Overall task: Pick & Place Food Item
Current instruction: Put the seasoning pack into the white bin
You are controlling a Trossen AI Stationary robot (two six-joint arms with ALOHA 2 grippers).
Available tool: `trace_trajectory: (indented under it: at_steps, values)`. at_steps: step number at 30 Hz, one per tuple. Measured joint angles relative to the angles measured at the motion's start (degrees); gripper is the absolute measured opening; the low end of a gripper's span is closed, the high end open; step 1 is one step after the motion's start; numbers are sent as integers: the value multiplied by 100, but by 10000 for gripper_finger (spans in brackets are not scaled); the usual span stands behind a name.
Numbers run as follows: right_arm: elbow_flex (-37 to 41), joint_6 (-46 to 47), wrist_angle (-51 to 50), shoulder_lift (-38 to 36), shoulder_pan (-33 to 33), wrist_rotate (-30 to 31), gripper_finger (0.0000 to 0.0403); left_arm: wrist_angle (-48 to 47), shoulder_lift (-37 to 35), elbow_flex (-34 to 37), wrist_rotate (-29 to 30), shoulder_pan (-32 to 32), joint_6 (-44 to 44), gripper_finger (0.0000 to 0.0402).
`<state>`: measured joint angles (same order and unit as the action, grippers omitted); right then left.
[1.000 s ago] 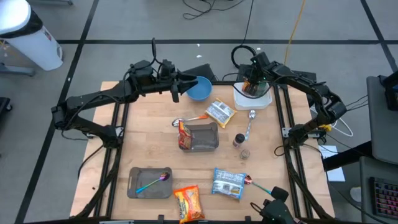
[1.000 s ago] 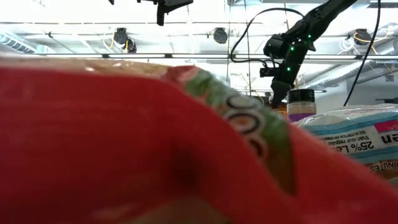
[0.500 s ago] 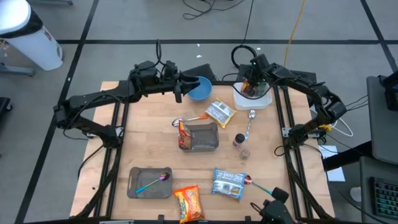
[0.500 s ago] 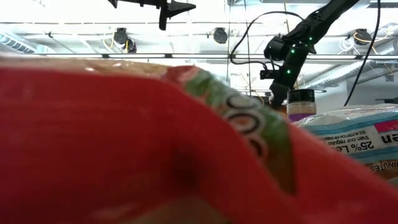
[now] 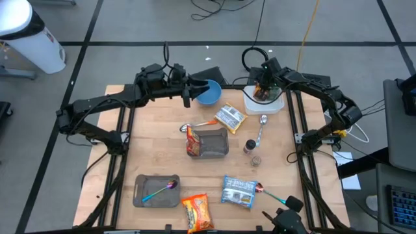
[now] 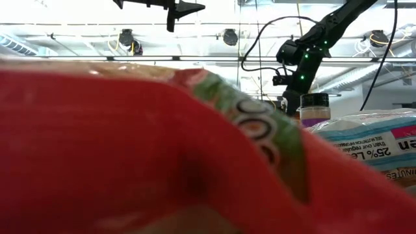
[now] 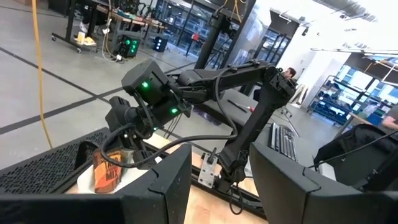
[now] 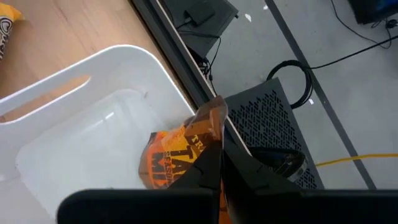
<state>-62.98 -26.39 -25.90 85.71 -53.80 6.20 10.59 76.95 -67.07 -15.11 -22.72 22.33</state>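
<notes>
White square plastic bin (image 5: 273, 103) directly under right gripper (image 8: 219, 163); fingers pinched shut on orange crinkled snack packet (image 8: 180, 152), packet hanging into bin. Left gripper (image 5: 184, 91) beside blue round bowl (image 5: 209, 92), fingers partly open, empty. Right gripper slightly shifted over bin since earlier frame.

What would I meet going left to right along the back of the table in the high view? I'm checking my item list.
Left gripper → blue bowl → silver snack packet → white bin, where the right gripper holds an orange snack packet.
</notes>
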Motion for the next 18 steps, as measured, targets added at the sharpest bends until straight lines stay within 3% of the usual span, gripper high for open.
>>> trace_trajectory:
  at_steps: [18]
  values:
    - [0, 7, -3, 0, 35, 0, 4, -5, -2, 0, 2, 0, -166, 170]
